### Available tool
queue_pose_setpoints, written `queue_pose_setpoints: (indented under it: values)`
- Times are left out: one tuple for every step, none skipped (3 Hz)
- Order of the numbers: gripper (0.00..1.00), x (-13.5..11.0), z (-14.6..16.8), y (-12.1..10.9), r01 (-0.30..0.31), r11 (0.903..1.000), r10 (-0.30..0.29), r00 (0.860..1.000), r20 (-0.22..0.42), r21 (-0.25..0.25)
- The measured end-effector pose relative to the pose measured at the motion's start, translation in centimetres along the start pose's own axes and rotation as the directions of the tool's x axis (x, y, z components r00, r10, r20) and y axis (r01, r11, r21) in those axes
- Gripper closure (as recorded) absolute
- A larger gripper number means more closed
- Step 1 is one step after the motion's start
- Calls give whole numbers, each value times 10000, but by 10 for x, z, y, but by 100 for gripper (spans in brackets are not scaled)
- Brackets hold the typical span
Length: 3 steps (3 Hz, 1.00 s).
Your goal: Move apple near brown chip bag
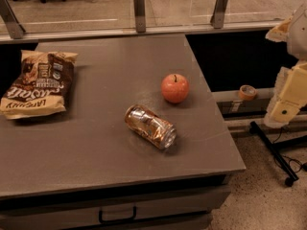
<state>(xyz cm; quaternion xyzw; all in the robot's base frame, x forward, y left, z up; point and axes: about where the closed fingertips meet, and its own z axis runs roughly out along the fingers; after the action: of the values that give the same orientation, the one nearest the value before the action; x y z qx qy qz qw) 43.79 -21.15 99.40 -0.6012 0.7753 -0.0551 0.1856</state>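
Observation:
The red-orange apple stands upright on the grey table, right of centre, with its dark stem pointing up. The brown chip bag lies flat at the table's left edge, its white lettering upside down to me. The two are far apart, with bare tabletop between them. My gripper hangs at the right edge of the view, off the table and well to the right of the apple. It holds nothing.
A shiny orange-and-silver drink can lies on its side just in front and left of the apple. A glass partition with metal posts runs behind the table. A tape roll sits on a low ledge to the right.

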Motion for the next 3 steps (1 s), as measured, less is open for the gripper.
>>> queue_pose_setpoints:
  values:
    - [0, 0, 0, 0, 0, 10000, 0, 10000, 1, 2]
    - [0, -9, 7, -5, -193, 9998, 198, 9970, 744, -75]
    - [0, -33, 29, -20, -368, 9989, 420, 9754, 2166, -282]
